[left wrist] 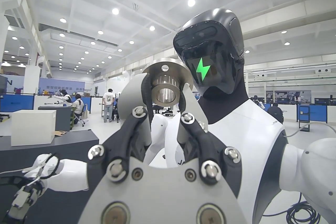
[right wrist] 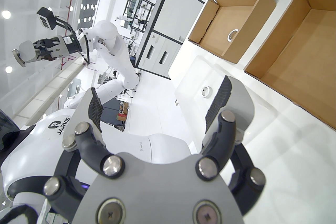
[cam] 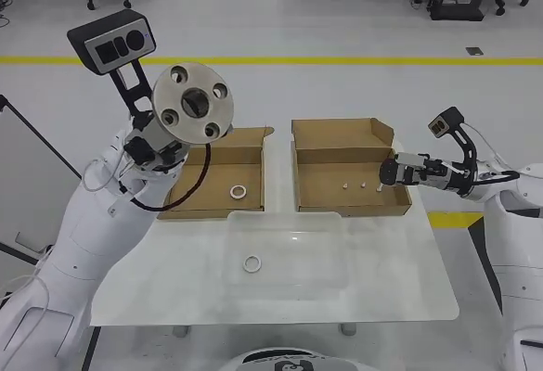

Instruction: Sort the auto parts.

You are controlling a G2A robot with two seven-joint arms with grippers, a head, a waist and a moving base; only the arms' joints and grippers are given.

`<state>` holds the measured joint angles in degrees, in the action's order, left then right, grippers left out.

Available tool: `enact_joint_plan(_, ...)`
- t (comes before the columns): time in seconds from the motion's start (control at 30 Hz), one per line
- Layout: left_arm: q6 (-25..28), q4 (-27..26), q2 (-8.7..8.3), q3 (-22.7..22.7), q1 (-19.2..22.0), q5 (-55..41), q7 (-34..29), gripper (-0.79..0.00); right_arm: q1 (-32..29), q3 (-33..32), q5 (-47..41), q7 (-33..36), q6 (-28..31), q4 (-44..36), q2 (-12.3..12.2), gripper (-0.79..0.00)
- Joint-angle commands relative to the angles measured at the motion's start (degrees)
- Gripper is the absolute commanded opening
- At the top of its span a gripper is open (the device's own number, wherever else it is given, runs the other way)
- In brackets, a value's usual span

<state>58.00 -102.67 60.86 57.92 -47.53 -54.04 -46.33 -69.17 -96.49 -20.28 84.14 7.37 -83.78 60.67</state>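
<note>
My left gripper [left wrist: 164, 95] is shut on the hub of a round metal flange [left wrist: 168, 78]. In the top view that flange [cam: 193, 102] is held high above the left cardboard box [cam: 248, 167], its holed face turned up, with the left gripper [cam: 164, 137] below it. A white ring [cam: 238, 192] lies in that box. Another white ring [cam: 252, 263] sits in the clear tray [cam: 290, 243]. My right gripper [cam: 386, 172] hangs open and holds nothing, at the right side of the right cardboard box [cam: 336, 162], near three small pale parts [cam: 362, 185]. From the right wrist, its fingers [right wrist: 225, 88] stand wide apart.
Both boxes sit side by side at the back of the white table [cam: 392, 278], flaps open, with the tray in front of them. A black cable [cam: 189, 185] loops over the left box. A grey cabinet [cam: 11, 167] stands left of the table.
</note>
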Motion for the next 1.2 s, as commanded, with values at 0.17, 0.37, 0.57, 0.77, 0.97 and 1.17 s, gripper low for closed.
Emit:
enact_joint_plan(0.17, -0.8, -0.1, -0.02, 0.2, -0.2, 0.7, 0.1, -0.785, 0.0, 0.0, 0.0, 0.0, 0.0, 0.0, 0.0, 0.000)
enact_joint_plan(0.37, -11.0, 0.4, -0.86, 5.1, -3.0, 14.1, 1.5, -0.785, 0.0, 0.0, 0.0, 0.0, 0.0, 0.0, 0.0, 0.000)
enact_joint_plan(0.57, -21.0, -1.4, -1.69, 8.7, -6.0, 27.0, 1.9, -0.785, 0.0, 0.0, 0.0, 0.0, 0.0, 0.0, 0.0, 0.000)
enact_joint_plan(0.77, -30.4, -2.8, -2.34, 10.1, -6.8, 37.3, -0.9, -0.785, 0.0, 0.0, 0.0, 0.0, 0.0, 0.0, 0.0, 0.000)
enact_joint_plan(0.97, -41.2, -3.8, -2.97, 9.1, -5.2, 49.0, -8.1, -0.785, 0.0, 0.0, 0.0, 0.0, 0.0, 0.0, 0.0, 0.000)
enact_joint_plan(1.17, -48.0, -2.0, -3.01, 5.4, -1.4, 57.4, -15.8, -0.785, 0.0, 0.0, 0.0, 0.0, 0.0, 0.0, 0.0, 0.000)
